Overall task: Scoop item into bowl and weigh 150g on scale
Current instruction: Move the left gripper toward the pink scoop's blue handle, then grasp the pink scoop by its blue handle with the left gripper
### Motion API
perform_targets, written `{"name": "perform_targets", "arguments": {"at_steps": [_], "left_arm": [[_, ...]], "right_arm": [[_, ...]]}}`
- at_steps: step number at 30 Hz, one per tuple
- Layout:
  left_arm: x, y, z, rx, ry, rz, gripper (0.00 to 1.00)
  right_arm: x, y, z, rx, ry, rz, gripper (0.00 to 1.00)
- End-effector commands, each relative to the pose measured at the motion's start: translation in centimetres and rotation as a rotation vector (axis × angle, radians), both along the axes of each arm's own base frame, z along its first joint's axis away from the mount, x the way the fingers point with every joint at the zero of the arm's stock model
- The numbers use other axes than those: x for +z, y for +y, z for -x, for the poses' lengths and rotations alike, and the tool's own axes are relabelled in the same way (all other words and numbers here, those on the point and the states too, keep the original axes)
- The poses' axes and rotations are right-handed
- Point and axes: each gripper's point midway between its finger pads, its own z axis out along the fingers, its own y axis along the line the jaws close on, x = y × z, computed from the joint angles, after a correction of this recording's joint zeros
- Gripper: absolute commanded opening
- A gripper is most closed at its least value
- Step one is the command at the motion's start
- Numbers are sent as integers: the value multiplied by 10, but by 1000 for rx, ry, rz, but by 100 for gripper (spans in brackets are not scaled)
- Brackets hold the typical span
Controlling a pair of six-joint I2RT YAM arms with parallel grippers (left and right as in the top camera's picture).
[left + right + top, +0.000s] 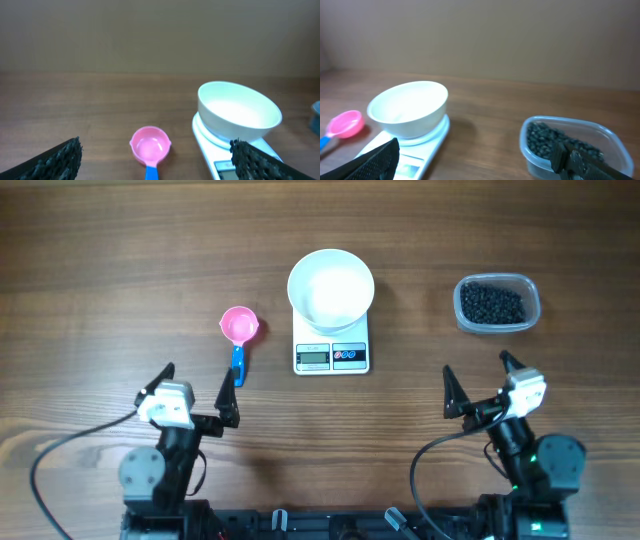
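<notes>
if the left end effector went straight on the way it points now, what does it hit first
Most likely the small pink plastic scoop with a blue handle, lying just ahead of the left end effector, handle end first.

Bowl (331, 288) on scale (331, 355); scoop (239, 332) leftward

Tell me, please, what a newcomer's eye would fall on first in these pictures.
The empty white bowl sits on the scale at the centre of the table. A pink scoop lies beside the scale on the left arm's side, and a clear tub of black beads stands on the right arm's side. The left gripper and right gripper are open, holding nothing.
</notes>
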Motion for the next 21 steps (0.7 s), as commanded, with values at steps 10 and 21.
{"name": "perform_targets", "arguments": {"at_steps": [10,21], "left_arm": [[85,-15,-40,-83,476,54,100],[9,10,-96,13,829,73,100]], "right_arm": [[77,25,-19,157,449,-89,100],[61,35,-41,200,757,-201,100]]}}
